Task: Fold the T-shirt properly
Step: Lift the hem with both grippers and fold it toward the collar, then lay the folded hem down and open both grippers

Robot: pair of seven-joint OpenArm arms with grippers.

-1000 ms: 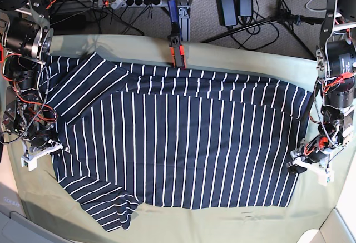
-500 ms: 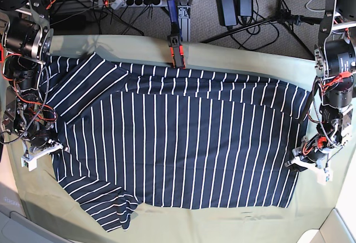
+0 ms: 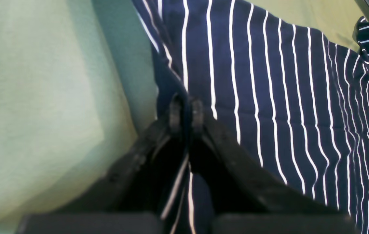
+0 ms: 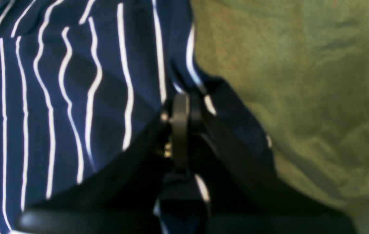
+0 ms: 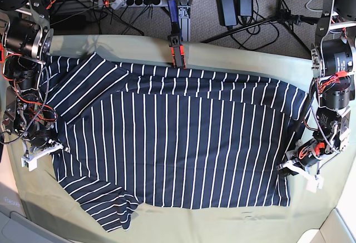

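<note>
With the left gripper point(image 3: 184, 107) and the right gripper point(image 4: 184, 107) each clenched on an opposite side edge of the T-shirt point(image 5: 178, 143), which stretches lengthwise from one pair of jaws to the other, thin pinches could slip during lifting and skew the fold.

left end effector point(image 3: 186, 110) pinches the t-shirt point(image 3: 285, 97) edge beside the table cloth point(image 3: 47, 97).

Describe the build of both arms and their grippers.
Both arms are chains of black cylindrical motor housings with silver metal brackets, wrapped in loose red and black wiring. Each ends in a white plastic mount. The left gripper and right gripper have black fingers that taper to narrow, flat tips.
</note>
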